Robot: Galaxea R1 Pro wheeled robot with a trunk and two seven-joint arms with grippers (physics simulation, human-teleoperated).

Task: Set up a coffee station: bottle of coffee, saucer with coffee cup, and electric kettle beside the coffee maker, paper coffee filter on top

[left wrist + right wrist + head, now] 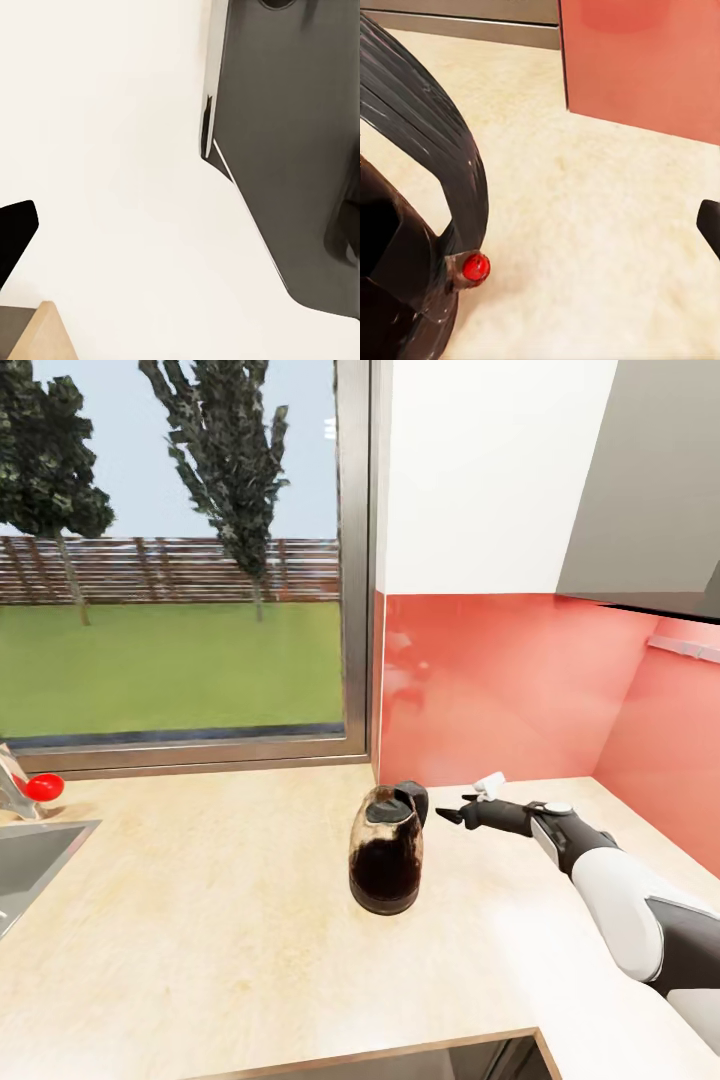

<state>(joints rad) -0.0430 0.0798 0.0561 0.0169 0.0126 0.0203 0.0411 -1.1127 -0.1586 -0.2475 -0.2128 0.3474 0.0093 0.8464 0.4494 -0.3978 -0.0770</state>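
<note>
Kettle placement looks like our step: the electric kettle (386,850) stands upright mid-countertop (200,920), handle toward 3 o'clock. Our right gripper (452,817) hovers just beside that handle at 2 o'clock, apart from it, jaws spread and empty, so we judge it ready to grasp.

A pale, speckled surface (200,920) wraps round the corner, and beyond the right arm's jaws a glossy red backsplash (480,690) climbs to a white wall (490,470). Off to their far side, a big window (170,550) shows lawn, a slatted fence and trees under clear sky. A steel sink (30,865) edges in at the far end.
</note>
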